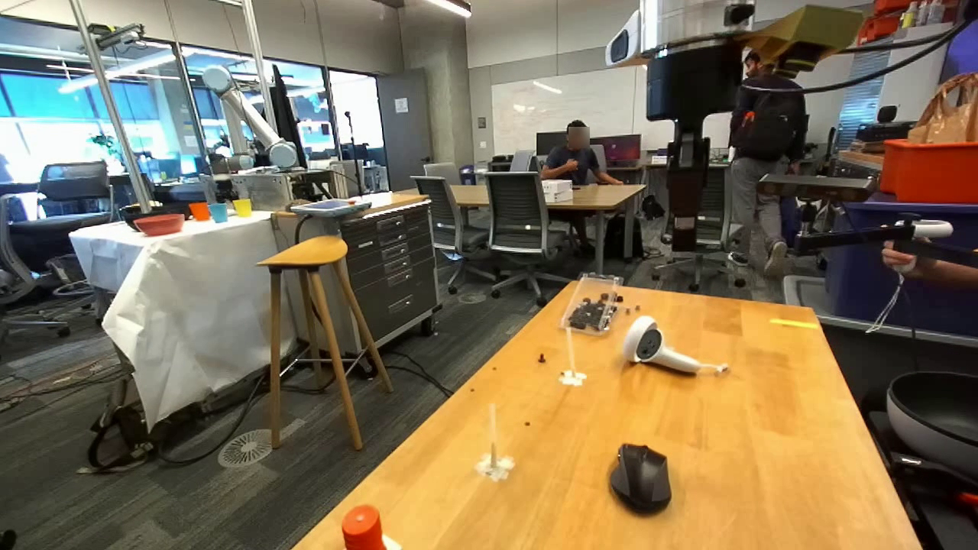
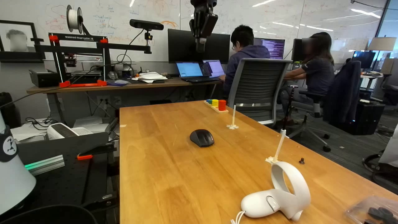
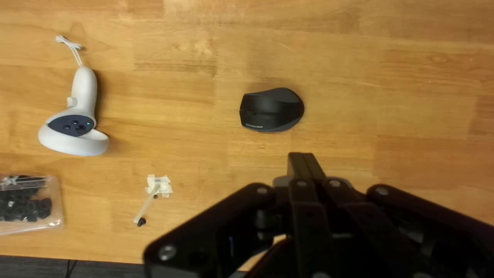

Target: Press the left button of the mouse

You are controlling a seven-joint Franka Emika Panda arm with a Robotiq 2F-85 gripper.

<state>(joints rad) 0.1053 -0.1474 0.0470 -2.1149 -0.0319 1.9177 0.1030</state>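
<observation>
A robot lab that is an office too

In an exterior view, a white robot arm (image 1: 256, 126) stands out past the long edge of the wooden table (image 1: 741, 451), with grey drawers (image 1: 393, 260) near it. Past the far edge, a person (image 1: 578, 162) sits at a desk (image 1: 603, 197) that has chairs (image 1: 526, 214) on wheels by it. In an exterior view, past the far edge, a long desk (image 2: 149, 83) holds a 3D printer (image 2: 71, 59), a big black screen (image 2: 178, 48) and two laptops (image 2: 190, 70). Pen scribbles run over the whiteboard (image 2: 121, 12) behind. Out past the far corner, two people (image 2: 248, 62) sit, with a lit screen (image 2: 277, 48) between them.
</observation>
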